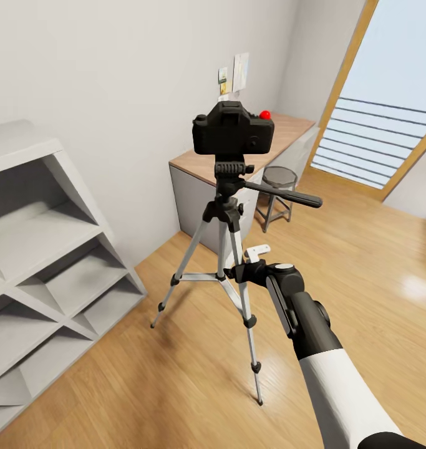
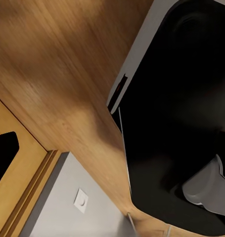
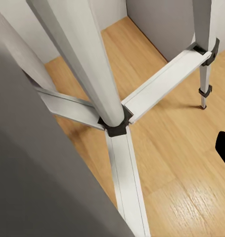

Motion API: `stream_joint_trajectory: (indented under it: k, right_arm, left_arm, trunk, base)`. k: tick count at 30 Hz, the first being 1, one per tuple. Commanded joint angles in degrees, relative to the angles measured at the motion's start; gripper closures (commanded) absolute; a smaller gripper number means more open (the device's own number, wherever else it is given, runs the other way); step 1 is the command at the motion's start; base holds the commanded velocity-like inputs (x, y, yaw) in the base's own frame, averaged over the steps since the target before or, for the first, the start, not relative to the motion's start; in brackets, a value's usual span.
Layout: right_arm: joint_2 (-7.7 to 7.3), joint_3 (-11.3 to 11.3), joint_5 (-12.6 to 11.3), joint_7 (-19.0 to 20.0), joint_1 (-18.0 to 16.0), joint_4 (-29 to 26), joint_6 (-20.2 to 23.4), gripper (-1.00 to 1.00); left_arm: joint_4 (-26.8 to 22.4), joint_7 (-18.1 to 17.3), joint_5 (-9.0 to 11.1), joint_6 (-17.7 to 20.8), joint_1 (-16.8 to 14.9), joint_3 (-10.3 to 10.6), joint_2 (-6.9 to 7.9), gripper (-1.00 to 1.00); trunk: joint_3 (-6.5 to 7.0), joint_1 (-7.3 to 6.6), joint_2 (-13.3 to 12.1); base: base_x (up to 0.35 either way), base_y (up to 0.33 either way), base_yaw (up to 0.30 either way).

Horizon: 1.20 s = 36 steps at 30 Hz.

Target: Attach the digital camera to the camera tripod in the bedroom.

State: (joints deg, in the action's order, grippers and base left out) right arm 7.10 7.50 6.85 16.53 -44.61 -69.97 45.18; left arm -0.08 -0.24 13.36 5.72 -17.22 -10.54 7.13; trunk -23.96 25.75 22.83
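Atop camera tripod [image 1: 228, 218], digital camera [image 1: 232, 129]

The right arm [image 1: 337, 368] enters the head view from about 5 o'clock and stretches toward 11 o'clock. Its forearm is white, then comes a black wrist section with a round grey cap on top. The right gripper [image 1: 250, 265] sits at the end of the wrist, and its black fingers point left toward 9 o'clock. Whether the fingers are apart or together cannot be judged.
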Motion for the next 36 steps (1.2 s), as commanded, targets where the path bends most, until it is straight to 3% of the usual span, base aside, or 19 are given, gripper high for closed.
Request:
stream_joint_trajectory:
  k: [1,16,27,36]
  right_arm:
    - [0.02,-0.03,0.6,0.4,-0.04,-0.04,0.21,-1.0]
    - [0.02,-0.03,0.54,0.26,-0.04,0.01,-0.05,-1.0]
    - [0.02,-0.03,0.53,0.38,-0.04,-0.02,-0.2,-1.0]
    - [0.02,-0.03,0.53,0.43,-0.04,-0.07,-0.25,-1.0]
  left_arm:
    - [-0.01,-0.02,0.16,0.24,-0.03,-0.4,0.01,-1.0]
    - [-0.01,-0.02,0.09,0.18,-0.01,-0.37,-0.08,-1.0]
    - [0.07,-0.02,0.17,0.17,-0.03,-0.39,-0.09,-1.0]
    - [0.06,-0.02,0.11,0.17,-0.03,-0.37,-0.1,-1.0]
  trunk:
    - [-0.08,0.03,0.09]
    - [-0.08,0.03,0.09]
    - [-0.08,0.03,0.09]
    - [-0.08,0.03,0.09]
  base:
    - [0.0,0.0,0.0]
    - [-0.007,0.0,0.0]
    - [-0.245,0.0,0.0]
    - [-0.071,0.0,0.0]
